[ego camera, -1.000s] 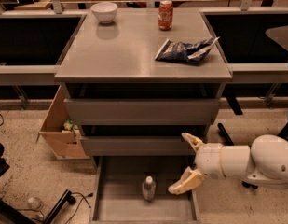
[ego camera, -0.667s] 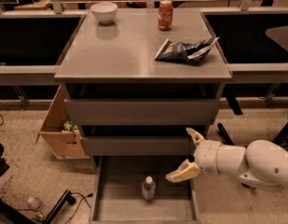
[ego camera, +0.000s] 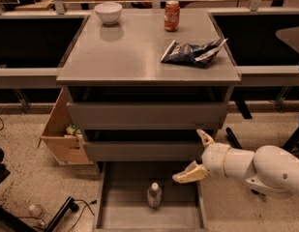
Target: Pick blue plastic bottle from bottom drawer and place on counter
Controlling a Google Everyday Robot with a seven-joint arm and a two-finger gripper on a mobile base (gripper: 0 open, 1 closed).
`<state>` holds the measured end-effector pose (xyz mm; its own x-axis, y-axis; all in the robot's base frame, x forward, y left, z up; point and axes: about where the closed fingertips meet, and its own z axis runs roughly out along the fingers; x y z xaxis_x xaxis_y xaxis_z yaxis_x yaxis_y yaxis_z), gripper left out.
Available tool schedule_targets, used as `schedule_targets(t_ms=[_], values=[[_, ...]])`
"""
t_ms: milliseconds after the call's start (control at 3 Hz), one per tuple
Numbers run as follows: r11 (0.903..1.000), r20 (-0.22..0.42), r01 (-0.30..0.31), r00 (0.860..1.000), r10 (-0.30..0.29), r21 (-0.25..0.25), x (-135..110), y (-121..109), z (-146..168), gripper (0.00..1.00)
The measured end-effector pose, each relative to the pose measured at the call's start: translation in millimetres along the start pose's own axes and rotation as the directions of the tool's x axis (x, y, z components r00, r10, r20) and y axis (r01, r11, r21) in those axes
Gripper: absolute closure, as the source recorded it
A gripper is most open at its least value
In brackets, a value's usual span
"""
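Hovering at the open bottom drawer (ego camera: 124,215) with the end effector (ego camera: 195,156) spread

We see the end effector at the right side of the cabinet, in front of the right end of the middle drawer (ego camera: 139,150) and over the back right corner of the pulled-out bottom drawer. Its two pale fingers stand wide apart. One points up against the middle drawer's front, and the other reaches down and to the left over the drawer tray. Nothing is between them. The white arm (ego camera: 267,169) comes in from the right edge of the view.

We find the blue plastic bottle (ego camera: 154,195) standing upright on the floor of the bottom drawer, about midway across it, white cap up. It sits below and to the left of the lower finger, apart from it and not touched.

We see the top drawer (ego camera: 144,114) and the middle drawer pushed in. On the grey surface (ego camera: 125,57) above them rest three things. A white bowl (ego camera: 108,12) is at the far left corner, a red soda can (ego camera: 171,15) stands upright near the far edge, and a dark crumpled snack bag (ego camera: 192,53) lies toward the right side. All three are well apart from one another.

We also note an open cardboard box (ego camera: 61,141) on the speckled floor just left of the cabinet.
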<state>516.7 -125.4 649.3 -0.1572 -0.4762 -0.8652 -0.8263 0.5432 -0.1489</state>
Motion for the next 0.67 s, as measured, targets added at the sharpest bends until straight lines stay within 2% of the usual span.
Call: schedule_targets(t_ms=[333, 667], values=[[0.9996, 0.03, -0.026, 0.999, 0.026, -0.007, 34, 2, 15, 0.0], [0.9996, 0.078, 0.024, 0.997, -0.023, -0.014, 96, 2, 35, 0.0]])
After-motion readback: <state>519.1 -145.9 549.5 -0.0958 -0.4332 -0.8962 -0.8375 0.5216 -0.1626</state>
